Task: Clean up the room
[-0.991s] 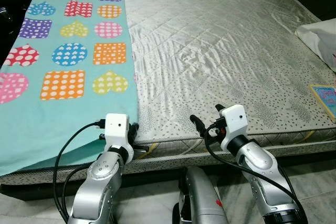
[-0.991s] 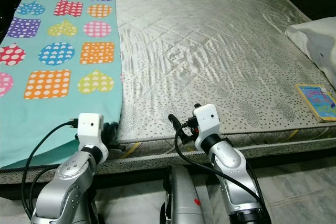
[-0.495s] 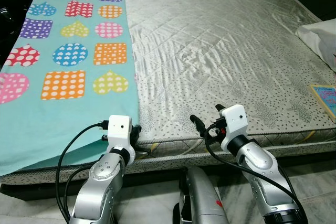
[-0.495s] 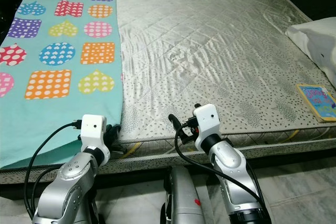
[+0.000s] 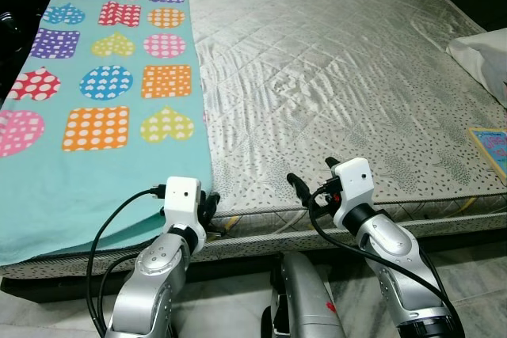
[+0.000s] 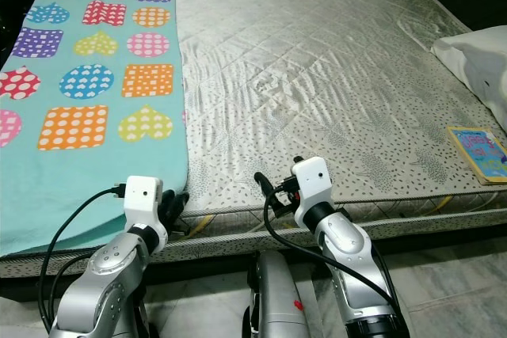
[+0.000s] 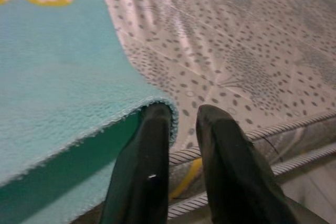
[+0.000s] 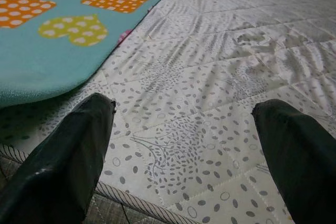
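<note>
At the mattress (image 5: 333, 77) foot edge, hovering with the left gripper (image 7: 181, 121), fingers (image 7: 144, 156) nearly closed and gripping nothing, blanket (image 5: 71, 172) corner just touching one fingertip, its edge between them. Looking soft, light and floppy, best pinched at that corner hem. Holding the right gripper (image 5: 310, 180) wide open, empty, nearby.

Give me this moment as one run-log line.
left gripper: fingers nearly closed at teal blanket corner, grip unclear | right gripper: open above mattress edge | book: on mattress, untouched
</note>
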Controlling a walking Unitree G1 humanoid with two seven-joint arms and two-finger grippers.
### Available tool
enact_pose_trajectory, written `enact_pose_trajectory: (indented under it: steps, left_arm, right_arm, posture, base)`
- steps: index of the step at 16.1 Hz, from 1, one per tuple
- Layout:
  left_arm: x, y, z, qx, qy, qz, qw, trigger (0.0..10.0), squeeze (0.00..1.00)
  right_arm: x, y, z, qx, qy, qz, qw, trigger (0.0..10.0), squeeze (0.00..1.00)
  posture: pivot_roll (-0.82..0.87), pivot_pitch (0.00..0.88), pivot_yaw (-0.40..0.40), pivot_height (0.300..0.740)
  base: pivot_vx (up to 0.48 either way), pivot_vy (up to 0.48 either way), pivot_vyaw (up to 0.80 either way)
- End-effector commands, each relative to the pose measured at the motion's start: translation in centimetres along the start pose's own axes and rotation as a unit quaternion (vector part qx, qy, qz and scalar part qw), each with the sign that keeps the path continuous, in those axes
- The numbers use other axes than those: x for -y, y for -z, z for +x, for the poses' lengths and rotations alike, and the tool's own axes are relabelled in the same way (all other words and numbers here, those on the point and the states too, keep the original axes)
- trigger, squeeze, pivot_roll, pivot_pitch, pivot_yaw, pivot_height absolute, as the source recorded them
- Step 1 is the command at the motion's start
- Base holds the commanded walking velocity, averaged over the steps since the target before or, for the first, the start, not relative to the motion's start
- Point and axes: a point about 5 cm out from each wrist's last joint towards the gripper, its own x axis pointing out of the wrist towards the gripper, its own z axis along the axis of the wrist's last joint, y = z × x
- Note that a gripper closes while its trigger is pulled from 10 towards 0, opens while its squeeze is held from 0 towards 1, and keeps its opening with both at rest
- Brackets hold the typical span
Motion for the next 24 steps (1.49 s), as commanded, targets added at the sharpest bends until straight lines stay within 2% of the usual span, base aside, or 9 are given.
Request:
enact_pose_trajectory:
  steps: [1, 7, 8, 10, 13, 15, 19, 22, 24]
  left_arm:
    - [0.6, 0.7, -0.1, -0.017, 0.017, 0.002, 1.000, 10.0, 1.00]
    - [1.9, 0.2, 0.2, -0.006, 0.056, 0.026, 0.998, 10.0, 1.00]
    - [2.3, 0.3, 0.4, -0.011, 0.071, 0.036, 0.997, 10.0, 1.00]
    - [2.8, 1.1, 0.3, -0.052, 0.089, 0.050, 0.993, 10.0, 1.00]
    - [2.3, 1.7, -0.2, -0.068, 0.082, 0.055, 0.993, 10.0, 1.00]
    - [1.0, 1.8, -1.3, -0.080, 0.052, 0.061, 0.994, 10.0, 1.00]
    - [0.3, 2.5, -3.0, -0.094, 0.026, 0.049, 0.994, 10.0, 1.00]
    - [-0.7, 0.0, -2.6, -0.017, -0.020, 0.060, 0.998, 10.0, 1.00]
    - [-1.5, -2.2, -2.7, 0.045, -0.060, 0.049, 0.996, 10.0, 1.00]
  right_arm:
    - [0.5, 0.0, -0.2, -0.002, 0.006, -0.006, 1.000, 10.0, 0.00]
    - [0.6, 0.0, -0.1, -0.001, 0.008, -0.006, 1.000, 10.0, 0.00]
    - [0.5, -0.1, 0.0, 0.000, 0.007, -0.006, 1.000, 10.0, 0.00]
    - [0.6, -0.1, 0.1, 0.001, 0.008, -0.007, 1.000, 10.0, 0.00]
    - [0.9, -0.1, 0.0, 0.001, 0.011, -0.008, 1.000, 10.0, 0.00]
    - [1.0, 0.0, -0.1, 0.000, 0.012, -0.009, 1.000, 10.0, 0.00]
    - [0.8, 0.2, 0.0, -0.001, 0.010, -0.007, 1.000, 10.0, 0.00]
    - [0.7, 0.1, 0.3, 0.001, 0.008, -0.006, 1.000, 10.0, 0.00]
    - [0.8, 0.1, 0.4, 0.002, 0.007, -0.005, 1.000, 10.0, 0.00]
  posture:
    - [-0.08, 0.130, -0.089, 0.556]
    - [-0.08, 0.122, -0.087, 0.556]
    - [-0.08, 0.121, -0.085, 0.556]
    - [-0.08, 0.118, -0.084, 0.556]
    - [-0.09, 0.117, -0.082, 0.556]
    - [-0.07, 0.117, -0.077, 0.556]
    - [-0.06, 0.120, -0.080, 0.556]
    - [-0.05, 0.113, -0.085, 0.556]
    - [-0.04, 0.102, -0.089, 0.556]
  base:
    - [0.000, 0.000, 0.00]
    - [0.000, 0.000, 0.00]
    - [0.000, 0.000, 0.00]
    - [0.000, 0.000, 0.00]
    - [0.000, 0.000, 0.00]
    - [0.000, 0.000, 0.00]
    - [0.000, 0.000, 0.00]
    - [0.000, 0.000, 0.00]
    - [0.000, 0.000, 0.00]
